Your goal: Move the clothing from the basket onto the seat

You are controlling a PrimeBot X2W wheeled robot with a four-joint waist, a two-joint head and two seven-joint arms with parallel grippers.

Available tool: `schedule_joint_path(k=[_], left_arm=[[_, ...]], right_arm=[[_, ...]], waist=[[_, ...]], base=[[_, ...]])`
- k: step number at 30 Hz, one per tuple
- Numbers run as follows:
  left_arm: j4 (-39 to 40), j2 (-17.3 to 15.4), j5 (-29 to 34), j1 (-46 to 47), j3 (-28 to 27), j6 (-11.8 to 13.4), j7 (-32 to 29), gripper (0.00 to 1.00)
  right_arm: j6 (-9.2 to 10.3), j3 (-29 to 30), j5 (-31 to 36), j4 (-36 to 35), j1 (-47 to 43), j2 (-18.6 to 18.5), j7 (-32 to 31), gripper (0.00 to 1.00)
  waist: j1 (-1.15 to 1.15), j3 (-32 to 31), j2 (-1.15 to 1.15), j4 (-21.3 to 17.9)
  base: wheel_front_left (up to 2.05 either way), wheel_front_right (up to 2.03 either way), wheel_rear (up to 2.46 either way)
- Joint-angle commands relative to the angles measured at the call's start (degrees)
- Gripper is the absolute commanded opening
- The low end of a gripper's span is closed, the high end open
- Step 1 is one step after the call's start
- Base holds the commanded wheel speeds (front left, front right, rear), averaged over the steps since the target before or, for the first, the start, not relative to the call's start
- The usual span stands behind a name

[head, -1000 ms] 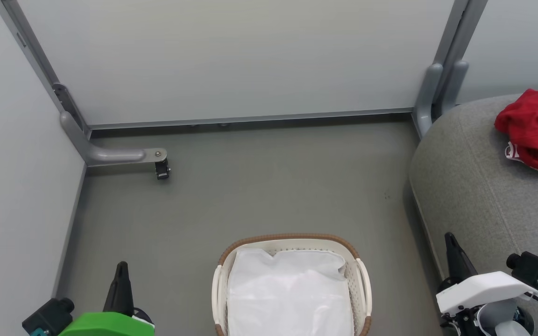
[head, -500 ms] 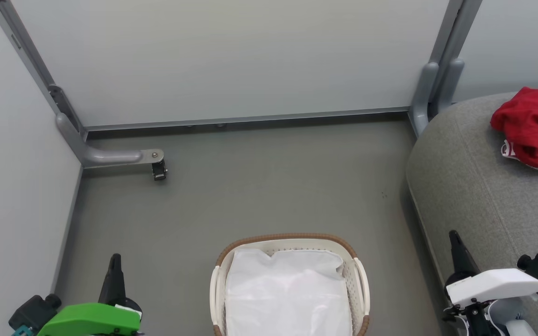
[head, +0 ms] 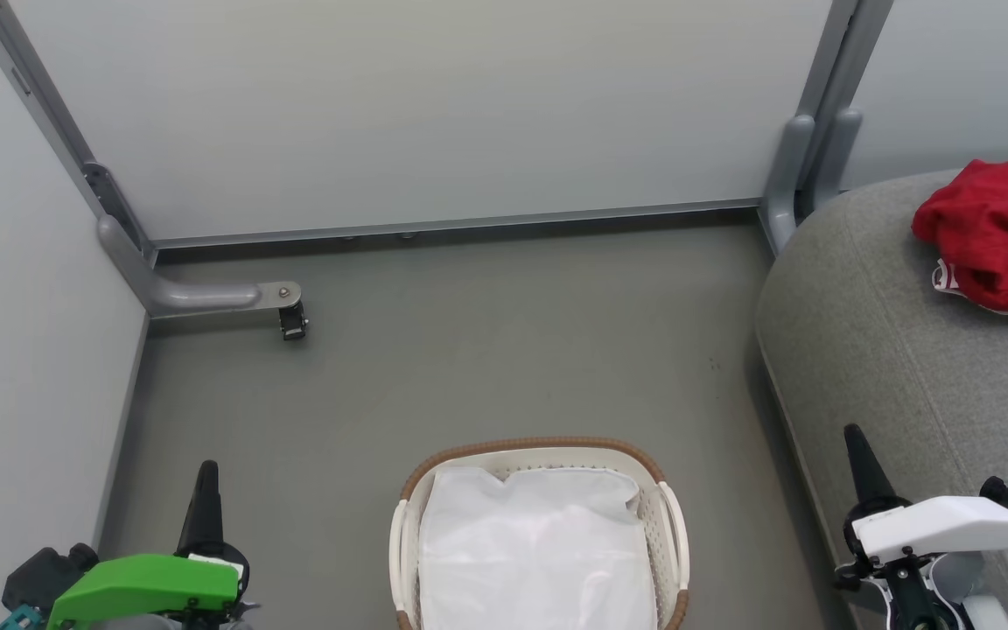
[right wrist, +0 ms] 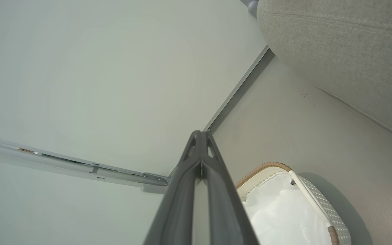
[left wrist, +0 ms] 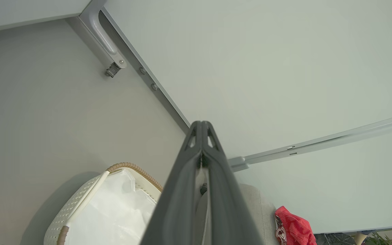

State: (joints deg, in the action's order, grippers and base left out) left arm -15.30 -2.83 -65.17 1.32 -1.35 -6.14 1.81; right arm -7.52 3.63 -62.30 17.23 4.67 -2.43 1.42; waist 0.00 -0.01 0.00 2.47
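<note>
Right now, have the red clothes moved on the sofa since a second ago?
No. The clothing lies at the same spot on the seat. Both slid slightly left in the head view together with the wall post, so the camera moved, not the clothes.

Bare floor (head: 504,367) between basket (head: 539,445) and seat (head: 889,367)
</note>
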Motion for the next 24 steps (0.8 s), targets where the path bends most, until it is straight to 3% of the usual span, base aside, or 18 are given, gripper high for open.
schedule_joint_path(k=[1, 24], left_arm=[[0.5, -0.5, -1.6, 1.6, -0.3, -0.4, -0.3, 0.00], [0.9, -0.5, -12.7, 3.3, -2.3, -0.9, -3.7, 0.00]], right_arm=[[0.02, 0.4, -1.6, -0.9, 1.3, -0.4, -0.4, 0.00], [0.04, 1.5, -13.8, -2.0, 1.5, -0.5, -3.7, 0.00]], waist=[[0.00, 0.0, 0.00, -0.1], [0.00, 0.1, 0.00, -0.9]], base=[[0.00, 0.00, 0.00], [0.00, 0.00, 0.00]])
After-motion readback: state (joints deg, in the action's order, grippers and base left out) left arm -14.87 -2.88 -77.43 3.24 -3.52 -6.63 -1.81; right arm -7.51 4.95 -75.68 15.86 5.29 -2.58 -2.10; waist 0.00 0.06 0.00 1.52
